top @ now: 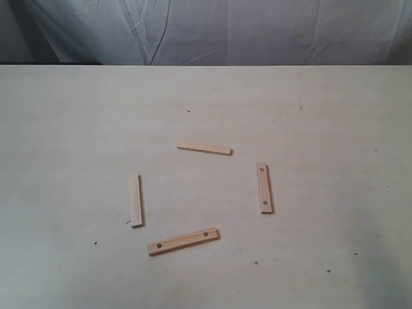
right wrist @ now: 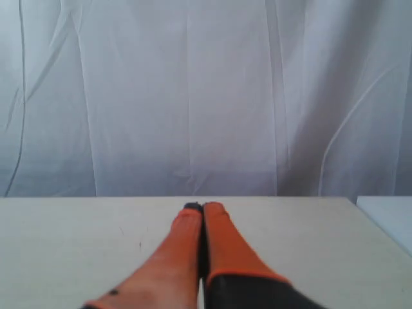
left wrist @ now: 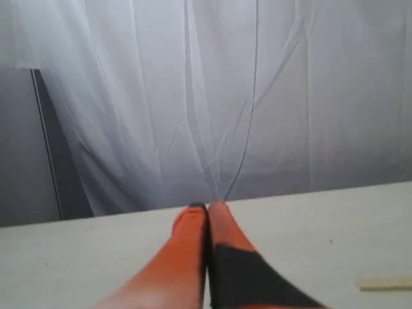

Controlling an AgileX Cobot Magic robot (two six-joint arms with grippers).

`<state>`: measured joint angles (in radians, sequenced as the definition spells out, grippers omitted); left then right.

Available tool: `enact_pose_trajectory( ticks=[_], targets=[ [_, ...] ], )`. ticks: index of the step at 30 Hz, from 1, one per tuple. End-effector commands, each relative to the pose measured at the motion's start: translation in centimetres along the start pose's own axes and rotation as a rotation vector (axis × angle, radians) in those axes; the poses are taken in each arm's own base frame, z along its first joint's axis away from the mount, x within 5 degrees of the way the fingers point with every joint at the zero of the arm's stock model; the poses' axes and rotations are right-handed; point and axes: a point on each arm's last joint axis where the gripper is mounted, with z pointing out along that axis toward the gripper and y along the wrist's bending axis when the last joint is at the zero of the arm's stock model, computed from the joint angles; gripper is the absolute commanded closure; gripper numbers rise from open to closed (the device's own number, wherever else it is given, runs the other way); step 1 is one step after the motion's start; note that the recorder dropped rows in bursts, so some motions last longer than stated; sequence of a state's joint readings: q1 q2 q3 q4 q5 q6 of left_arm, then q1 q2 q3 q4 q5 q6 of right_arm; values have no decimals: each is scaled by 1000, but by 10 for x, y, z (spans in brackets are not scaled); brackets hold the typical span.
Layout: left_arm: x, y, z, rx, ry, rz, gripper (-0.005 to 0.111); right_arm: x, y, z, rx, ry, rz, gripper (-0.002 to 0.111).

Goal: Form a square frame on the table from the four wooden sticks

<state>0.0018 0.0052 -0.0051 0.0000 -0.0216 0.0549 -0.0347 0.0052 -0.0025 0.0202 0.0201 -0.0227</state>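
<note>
Four wooden sticks lie apart on the table (top: 71,129) in a loose ring, none touching. The far stick (top: 204,149) lies crosswise. The right stick (top: 264,188) points away from the front and shows a dark dot near each end. The near stick (top: 183,241) lies slightly slanted, also dotted. The left stick (top: 136,200) has no dots showing. Neither arm appears in the exterior view. My left gripper (left wrist: 207,207) is shut with nothing between its orange fingers; one stick's end (left wrist: 385,283) shows beside it. My right gripper (right wrist: 203,207) is shut and empty above bare table.
A wrinkled white-grey cloth (top: 212,29) hangs behind the table's far edge. Small dark specks (top: 95,243) dot the surface. A table edge or corner (right wrist: 380,215) shows in the right wrist view.
</note>
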Motion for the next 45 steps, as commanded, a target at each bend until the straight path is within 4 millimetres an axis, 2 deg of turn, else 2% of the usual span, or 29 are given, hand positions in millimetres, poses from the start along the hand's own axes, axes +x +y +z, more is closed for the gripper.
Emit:
enact_pose_trajectory(
  ticks=[1, 5, 9, 11, 13, 16, 18, 20, 22, 25, 26, 28, 30, 33, 35, 36, 37, 39, 40, 45],
  targets=[
    [-7, 1, -1, -11, -92, -5, 107, -7, 0, -1, 7, -82, -12, 108],
    [-10, 1, -1, -13, -121, -22, 107, -8, 0, -1, 7, -98, -12, 108],
    [-12, 2, -1, -16, -149, -150, 107, -10, 0, -1, 7, -118, -12, 108],
    [-22, 6, -4, -36, -271, -241, 107, -10, -1, -1, 9, -122, 21, 108],
    [-30, 8, -5, -47, -300, -284, 107, -10, -1, -1, 11, -122, 72, 109],
    [-55, 7, 3, -38, -200, -213, 107, -22, -1, 0, 6, -91, 90, 109],
    [-74, 6, 13, -19, -113, -166, 107, -33, 0, 4, 2, -33, 85, 109],
    [-97, 5, 40, 7, 33, -154, 107, -57, 1, 15, -6, 80, 69, 109],
    [-105, 3, 60, 27, 159, -114, 107, -69, 2, 26, -12, 204, 69, 109],
    [-105, 2, 94, 59, 399, -64, 107, -79, 2, 45, -19, 365, 70, 109],
    [-102, 1, 106, 65, 479, -57, 107, -80, 2, 52, -18, 401, 67, 109],
    [-78, 1, 146, 69, 682, -40, 107, -83, 1, 76, -10, 422, 55, 109],
    [-52, -1, 173, 69, 785, -89, 107, -76, 1, 90, -6, 452, 56, 109],
    [-32, -5, 189, 55, 827, -190, 107, -67, 4, 104, -7, 525, 182, 109],
    [-16, -7, 198, 60, 920, -204, 107, -63, 7, 126, -17, 664, 212, 109],
    [-5, -8, 207, 68, 993, -202, 107, -61, 11, 147, -42, 786, 240, 109],
    [3, -9, 215, 70, 1034, -203, 107, -56, 21, 163, -98, 892, 233, 109],
    [13, -10, 225, 50, 1077, -242, 107, -53, 37, 180, -173, 987, 216, 109],
    [19, -10, 230, 47, 1100, -247, 107, -47, 51, 192, -223, 1046, 192, 109],
    [48, -14, 244, 37, 1202, -310, 107, -9, 115, 226, -354, 1229, 80, 109]
  ],
)
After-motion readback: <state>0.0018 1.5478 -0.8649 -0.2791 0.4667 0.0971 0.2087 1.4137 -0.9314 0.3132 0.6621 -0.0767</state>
